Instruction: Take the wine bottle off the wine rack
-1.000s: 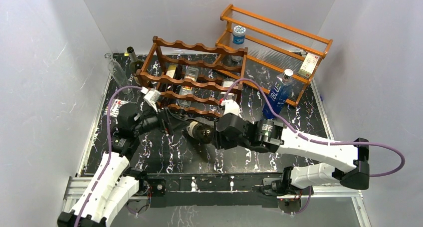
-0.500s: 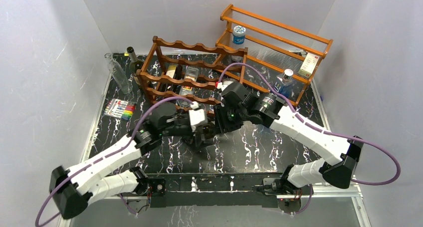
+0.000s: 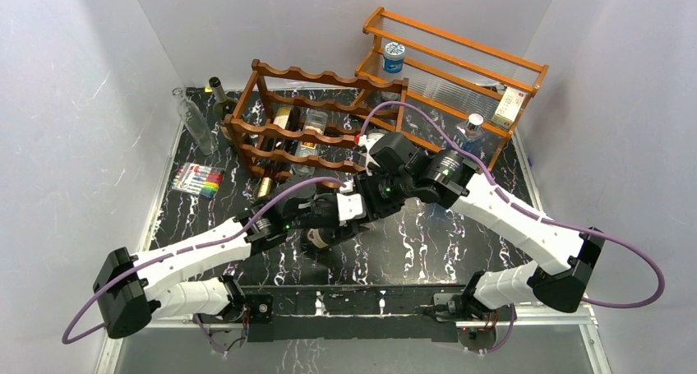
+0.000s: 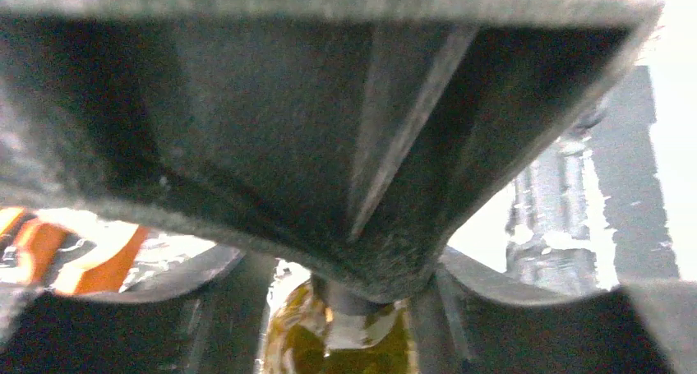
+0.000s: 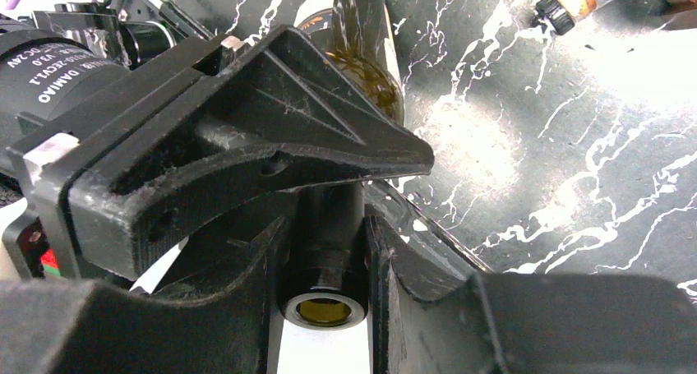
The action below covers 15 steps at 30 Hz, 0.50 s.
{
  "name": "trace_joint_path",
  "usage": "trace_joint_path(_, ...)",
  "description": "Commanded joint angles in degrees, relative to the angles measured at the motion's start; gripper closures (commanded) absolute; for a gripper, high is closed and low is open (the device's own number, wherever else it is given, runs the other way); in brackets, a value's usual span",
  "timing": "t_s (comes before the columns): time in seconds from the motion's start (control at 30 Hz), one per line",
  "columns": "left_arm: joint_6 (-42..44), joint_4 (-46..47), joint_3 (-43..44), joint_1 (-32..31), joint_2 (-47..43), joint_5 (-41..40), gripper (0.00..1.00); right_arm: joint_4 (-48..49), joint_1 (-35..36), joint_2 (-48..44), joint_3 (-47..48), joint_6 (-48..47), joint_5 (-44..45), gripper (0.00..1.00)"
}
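In front of the wine rack (image 3: 316, 136), clear of its slots, the wine bottle (image 5: 366, 70) lies slantwise between the 2 grippers, lifted well clear of the marbled table (image 3: 411, 251). From the left, the left arm stretches long and flat across the table, its elbow folded far out at the near-left corner. The left gripper (image 3: 345, 212) straddles the bottle about the shoulder. Its fingers flank the amber glass, but whether they pinch it I cannot tell. The bottle's long axis runs from its base at the near left to its neck at the far right. There the right gripper (image 5: 325, 251) is clamped on the neck, the mouth facing its wrist, and the right arm arches in from the right. The right looks the surer hold, so any pull should follow that axis, away from the rack.
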Motion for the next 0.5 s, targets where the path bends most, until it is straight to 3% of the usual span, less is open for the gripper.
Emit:
trace_joint_path(0.0, -0.7, 2.7, -2.3, 0.0, -2.8, -3.5, 0.35, 3.5, 0.1, -3.5, 2.2, -0.6, -2.0, 1.00)
trace_joint_path(0.07, -1.0, 3.0, -4.0, 0.1, -4.4, -4.4, 0.28, 3.7, 0.1, -3.7, 2.3, -0.4, -2.5, 1.00)
trace_joint_path(0.17, -1.3, 3.1, -5.1, 0.0, -5.3, -4.9, 0.28, 3.7, 0.1, -4.1, 2.9, -0.5, -2.4, 1.00)
trace_joint_path(0.33, -2.1, 4.6, -4.4, 0.0, -3.8, -5.6, 0.54, 4.3, 0.1, -4.2, 3.4, -0.3, -3.7, 1.00)
trace_joint_path(0.43, -2.6, 6.1, -4.2, 0.1, -3.2, -6.6, 0.77, 4.7, 0.1, -4.5, 3.9, -0.6, -4.1, 1.00)
trace_joint_path(0.47, -2.9, 6.2, -4.0, 0.1, -3.0, -7.1, 0.85, 4.1, 0.1, -4.8, 4.6, -0.9, -3.4, 0.90)
